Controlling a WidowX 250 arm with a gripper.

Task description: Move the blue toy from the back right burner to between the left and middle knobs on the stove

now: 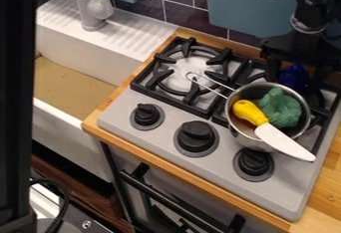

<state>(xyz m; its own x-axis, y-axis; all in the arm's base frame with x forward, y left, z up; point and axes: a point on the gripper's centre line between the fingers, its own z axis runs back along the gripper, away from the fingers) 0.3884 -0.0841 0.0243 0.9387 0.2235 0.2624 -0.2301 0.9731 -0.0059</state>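
At the upper right, my black gripper hangs over the back of the right burner, just behind a metal pot. A dark blue object is right beneath it, behind the pot's rim; whether it is held cannot be told. Inside the pot lie a green broccoli-like piece and a knife with a yellow handle. The knife's white blade sticks out over the front right rim. The pot's wire handle points up and left over the left burner.
Black knobs line the stove's front. A white sink with a grey faucet stands left. Wooden counter borders the stove, a tiled wall rises behind, and an oven handle runs below.
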